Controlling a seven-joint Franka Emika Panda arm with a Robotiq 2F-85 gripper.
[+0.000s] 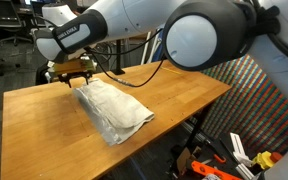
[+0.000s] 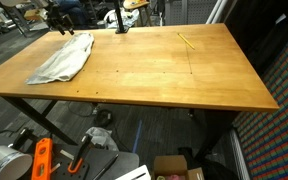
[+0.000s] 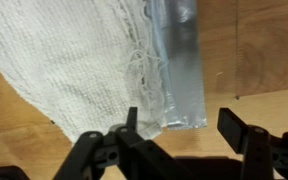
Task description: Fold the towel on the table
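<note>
A whitish towel (image 1: pixel 114 108) lies crumpled lengthwise on the wooden table (image 1: pixel 44 115). It also shows in an exterior view (image 2: pixel 64 58) near the table's far left corner. My gripper (image 1: pixel 72 72) hovers low over the towel's far end. In the wrist view the gripper (image 3: pixel 181 125) is open and empty. The towel's frayed edge (image 3: pixel 74 60) lies by the left finger. A grey shiny strip (image 3: pixel 179 70) lies between the fingers, just beyond their tips.
A yellow pencil-like stick (image 2: pixel 186 41) lies on the table (image 2: pixel 184 80) far from the towel. A black stand base (image 2: pixel 121 22) sits at the table's back edge. Orange tools lie on a dark surface in front of the table, with a box beside it.
</note>
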